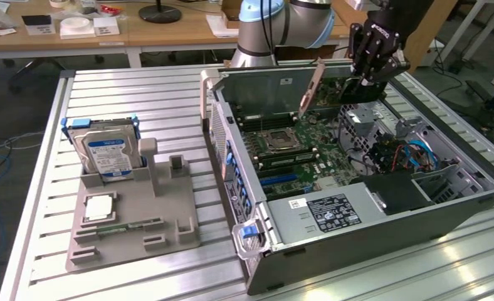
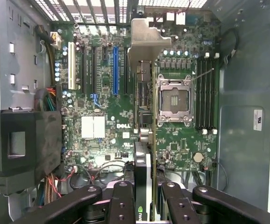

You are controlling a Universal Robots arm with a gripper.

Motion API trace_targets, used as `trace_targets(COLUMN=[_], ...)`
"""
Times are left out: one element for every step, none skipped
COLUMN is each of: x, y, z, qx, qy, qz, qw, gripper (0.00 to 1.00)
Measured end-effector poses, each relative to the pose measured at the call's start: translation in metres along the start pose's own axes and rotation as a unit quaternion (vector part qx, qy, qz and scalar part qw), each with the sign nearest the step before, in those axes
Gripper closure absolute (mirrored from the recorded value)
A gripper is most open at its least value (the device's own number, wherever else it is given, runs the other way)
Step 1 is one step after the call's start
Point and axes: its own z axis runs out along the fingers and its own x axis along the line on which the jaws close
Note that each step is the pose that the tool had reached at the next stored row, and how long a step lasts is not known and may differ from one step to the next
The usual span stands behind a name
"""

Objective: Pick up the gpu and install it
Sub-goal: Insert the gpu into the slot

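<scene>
My gripper (image 1: pixel 366 83) is shut on the gpu (image 1: pixel 341 93) and holds it above the open computer case (image 1: pixel 447 207), over the far end of the motherboard (image 1: pixel 293 147). The card hangs on edge, its metal bracket (image 1: pixel 313 88) towards the exterior view's left. In the wrist view the gpu (image 2: pixel 144 116) runs edge-on away from my gripper (image 2: pixel 146 189), with its bracket (image 2: pixel 146 42) at the far end. It hovers between the blue slot (image 2: pixel 115 70) and the empty processor socket (image 2: pixel 174 100). Dark fingers (image 2: pixel 123 200) clamp its near end.
A silver hard drive (image 1: pixel 109 153) with a blue-white label stands in a grey holder (image 1: pixel 134 232) at the exterior view's left, and a narrow memory stick (image 1: pixel 121 227) lies there. Inside the case are a grey drive cage (image 2: pixel 18 144), cables (image 1: pixel 402 153) and a power supply (image 1: pixel 331 210).
</scene>
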Motion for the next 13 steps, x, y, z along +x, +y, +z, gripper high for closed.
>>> trace_targets(x=[0.000,0.000,0.001,0.002,0.004,0.005,0.007,0.009,0.010,0.012,0.013,0.014,0.015], y=[0.0005,0.0011,0.0017,0.0024,0.0033,0.0043,0.0052,0.0061,0.0071,0.0081,0.0090,0.0099,0.0108], z=[0.0007,0.0012,0.0015,0.0017,0.0020,0.0023,0.0026,0.0030,0.0037,0.0043,0.0049,0.0054,0.0058], qx=[0.0010,0.0015,0.0016,0.0017,0.0018,0.0018,0.0019,0.0019,0.0021,0.0023,0.0024,0.0026,0.0026], qy=[0.0000,0.0000,0.0001,0.0001,0.0000,0.0001,0.0000,0.0000,0.0000,0.0000,0.0000,0.0000,0.0000], qz=[0.000,0.000,-0.001,-0.001,-0.001,-0.001,-0.001,-0.001,-0.001,-0.001,-0.001,-0.001,-0.001], qw=[1.0000,1.0000,1.0000,1.0000,1.0000,1.0000,1.0000,1.0000,1.0000,1.0000,1.0000,1.0000,1.0000], gripper=[0.73,0.73,0.73,0.73,0.73,0.73,0.73,0.73,0.73,0.73,0.73,0.73,0.73])
